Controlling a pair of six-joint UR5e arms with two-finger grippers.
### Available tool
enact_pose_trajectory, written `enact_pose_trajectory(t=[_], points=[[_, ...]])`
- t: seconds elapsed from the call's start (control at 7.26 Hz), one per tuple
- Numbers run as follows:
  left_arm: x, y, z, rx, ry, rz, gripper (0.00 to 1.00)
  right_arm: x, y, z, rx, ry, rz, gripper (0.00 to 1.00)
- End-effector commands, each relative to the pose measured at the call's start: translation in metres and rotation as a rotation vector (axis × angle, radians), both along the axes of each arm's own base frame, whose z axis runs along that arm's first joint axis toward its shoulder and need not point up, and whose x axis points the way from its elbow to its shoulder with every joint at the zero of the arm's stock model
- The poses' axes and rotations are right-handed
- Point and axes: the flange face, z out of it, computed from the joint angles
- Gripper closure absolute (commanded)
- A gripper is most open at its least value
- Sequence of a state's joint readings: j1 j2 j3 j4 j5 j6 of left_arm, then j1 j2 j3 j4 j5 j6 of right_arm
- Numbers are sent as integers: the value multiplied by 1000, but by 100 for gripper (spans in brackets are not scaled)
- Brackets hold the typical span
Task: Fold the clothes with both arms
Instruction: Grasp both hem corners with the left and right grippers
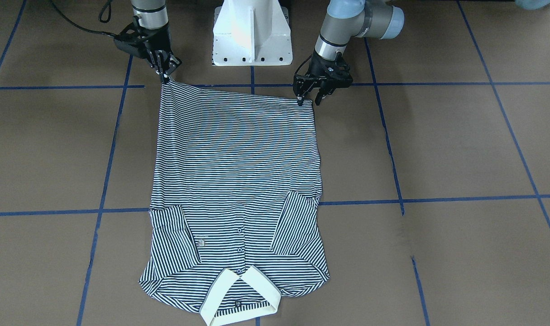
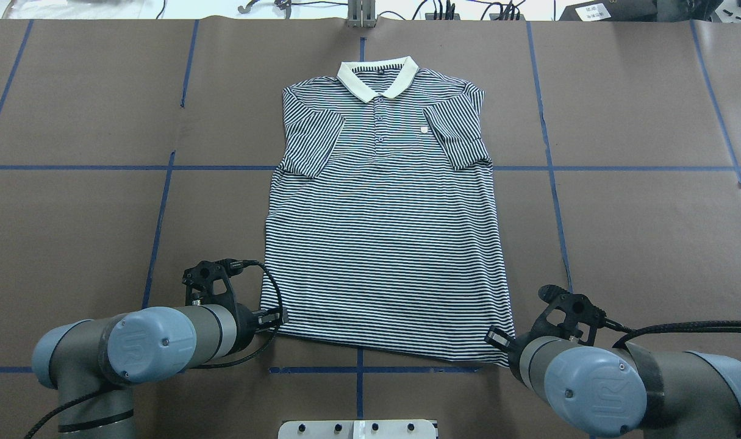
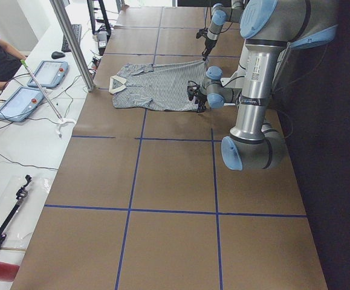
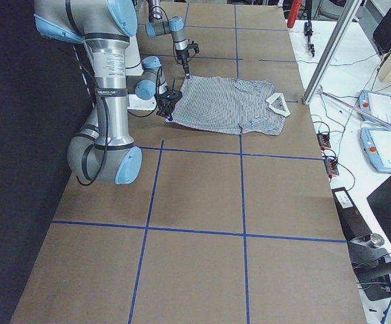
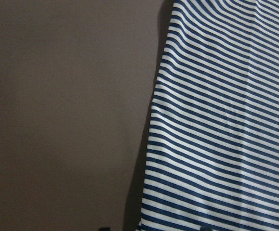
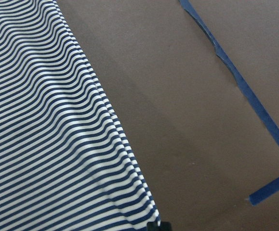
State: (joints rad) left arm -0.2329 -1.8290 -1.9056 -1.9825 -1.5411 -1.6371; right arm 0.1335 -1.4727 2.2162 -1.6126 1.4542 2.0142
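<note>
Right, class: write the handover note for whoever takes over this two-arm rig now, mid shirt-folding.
Left gripper: open, straddling one hem corner of the navy-and-white striped short-sleeved polo shirt.
Right gripper: fingertips together on the other hem corner, apparently pinching it.
Shirt: flat, buttons up, on the brown taped table; cream collar on the far side from the robot.
Done: both sleeves folded in over the chest.
Left: close the left gripper, then probably carry the hem up to the collar.

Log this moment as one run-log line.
stage: hem grasp | navy-and-white striped polo shirt: flat, sleeves folded in | left hand: open at hem corner | right hand: shut on other hem corner
</note>
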Motion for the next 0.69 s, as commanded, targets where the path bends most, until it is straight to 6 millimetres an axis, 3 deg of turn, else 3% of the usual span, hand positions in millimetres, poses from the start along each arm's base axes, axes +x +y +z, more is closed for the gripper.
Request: enact_pose_trajectory(t=[0.0,0.28,0.41,0.55], points=[[0,1,0,0,0,2,100,0,0,0,0,-1,0,100],[-8,4,-16,-53,46,-31,100,4,-3,-3,2,-7,8,100],[-17,25,-39,-102,51,-26,100,19,-1,-9,3,-22,10,100],[-44,50,-75,-147,50,-16,100,51,8,-19,-6,-52,-4,100]])
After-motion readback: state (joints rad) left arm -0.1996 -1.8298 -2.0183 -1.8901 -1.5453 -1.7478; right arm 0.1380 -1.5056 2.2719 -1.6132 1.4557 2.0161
